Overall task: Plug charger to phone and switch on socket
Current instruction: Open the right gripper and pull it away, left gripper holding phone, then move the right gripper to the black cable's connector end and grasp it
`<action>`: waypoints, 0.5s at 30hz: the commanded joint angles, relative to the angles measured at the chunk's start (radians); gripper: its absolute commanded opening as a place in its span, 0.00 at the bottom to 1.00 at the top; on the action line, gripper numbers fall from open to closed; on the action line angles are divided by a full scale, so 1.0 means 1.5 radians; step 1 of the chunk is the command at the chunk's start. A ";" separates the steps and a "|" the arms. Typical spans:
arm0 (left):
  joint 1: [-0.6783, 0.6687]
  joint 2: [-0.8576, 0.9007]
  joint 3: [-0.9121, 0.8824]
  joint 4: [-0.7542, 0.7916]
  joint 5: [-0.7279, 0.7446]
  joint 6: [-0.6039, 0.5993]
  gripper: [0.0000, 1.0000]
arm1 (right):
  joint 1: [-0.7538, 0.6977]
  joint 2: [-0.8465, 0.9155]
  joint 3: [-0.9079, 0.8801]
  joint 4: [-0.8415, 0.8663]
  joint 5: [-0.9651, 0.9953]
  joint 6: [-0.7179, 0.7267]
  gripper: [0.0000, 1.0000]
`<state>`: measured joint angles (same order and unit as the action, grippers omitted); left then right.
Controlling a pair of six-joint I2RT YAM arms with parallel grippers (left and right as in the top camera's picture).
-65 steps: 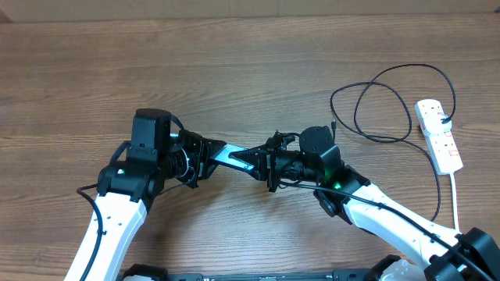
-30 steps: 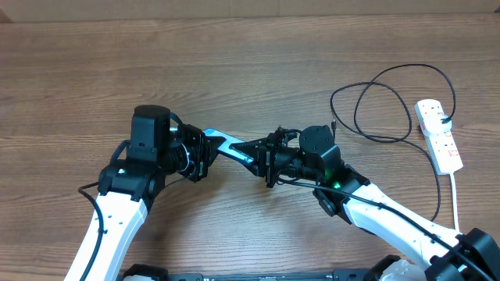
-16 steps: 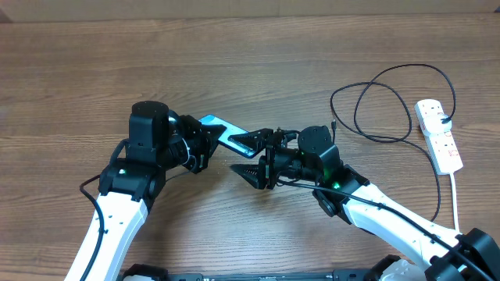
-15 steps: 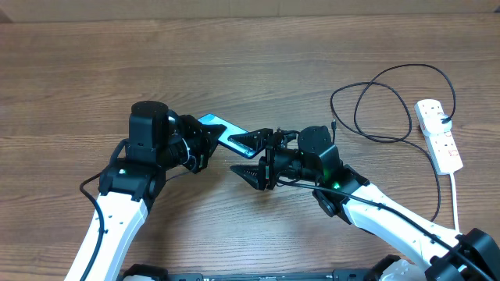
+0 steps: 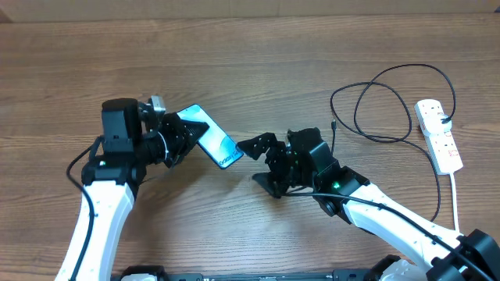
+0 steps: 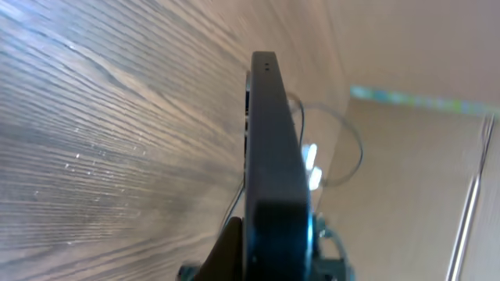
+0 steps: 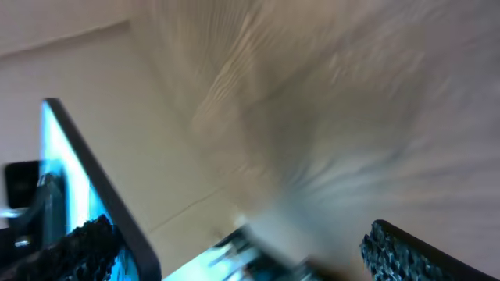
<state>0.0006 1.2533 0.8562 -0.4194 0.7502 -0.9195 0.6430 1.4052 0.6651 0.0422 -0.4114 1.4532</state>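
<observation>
The phone (image 5: 209, 139) is held tilted above the surface (image 5: 258, 62), with one end clamped in the left gripper (image 5: 180, 134). The right gripper (image 5: 260, 164) sits just beside the phone's free end, jaws spread wide and empty. The charger (image 5: 412, 66) lies looped well to the right, reaching the socket (image 5: 439, 134).

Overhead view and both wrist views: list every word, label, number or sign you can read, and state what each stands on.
No text is legible in any view.
Slim dark-edged phone with a light blue screen: small marks near one end, too small to read.
White elongated power strip with red switches: no legible marking.
Wrist views: too blurred to read.
</observation>
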 commanded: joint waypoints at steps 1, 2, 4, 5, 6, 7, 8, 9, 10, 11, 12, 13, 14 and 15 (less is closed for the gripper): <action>0.002 0.048 0.010 0.014 0.211 0.118 0.04 | 0.007 -0.003 -0.001 -0.027 0.090 -0.179 1.00; 0.002 0.066 0.010 0.015 0.240 0.136 0.04 | 0.005 -0.003 -0.001 -0.030 0.097 -0.204 1.00; 0.000 0.106 0.010 0.019 0.293 0.165 0.04 | -0.003 -0.003 -0.001 -0.030 0.099 -0.270 1.00; -0.001 0.127 0.010 0.023 0.314 0.171 0.04 | -0.008 -0.003 -0.001 -0.030 0.099 -0.303 1.00; -0.001 0.144 0.010 0.027 0.331 0.170 0.04 | -0.017 -0.003 -0.001 -0.030 0.099 -0.344 1.00; -0.001 0.164 0.011 0.034 0.351 0.170 0.04 | -0.026 -0.003 -0.001 -0.033 0.099 -0.377 1.00; -0.001 0.182 0.011 0.047 0.378 0.170 0.04 | -0.037 -0.003 -0.001 -0.036 0.099 -0.402 1.00; -0.001 0.197 0.011 0.060 0.398 0.170 0.04 | -0.053 -0.005 -0.001 -0.043 0.099 -0.417 1.00; -0.001 0.212 0.011 0.076 0.418 0.169 0.04 | -0.072 -0.007 -0.001 -0.053 0.099 -0.417 1.00; -0.001 0.224 0.011 0.087 0.428 0.170 0.04 | -0.090 -0.010 -0.001 -0.062 0.099 -0.417 1.00; -0.001 0.235 0.011 0.094 0.433 0.170 0.04 | -0.110 -0.014 -0.001 -0.070 0.099 -0.418 1.00; -0.001 0.244 0.011 0.096 0.433 0.170 0.04 | -0.129 -0.017 -0.001 -0.077 0.098 -0.432 1.00; -0.001 0.252 0.011 0.096 0.432 0.170 0.04 | -0.152 -0.020 -0.001 -0.084 0.099 -0.453 1.00; -0.001 0.256 0.011 0.096 0.432 0.170 0.04 | -0.170 -0.020 -0.001 -0.085 0.099 -0.479 1.00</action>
<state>0.0063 1.6222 0.8562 -0.2832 1.2770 -0.6956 0.4492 1.4048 0.6647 -0.0822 -0.2790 0.8665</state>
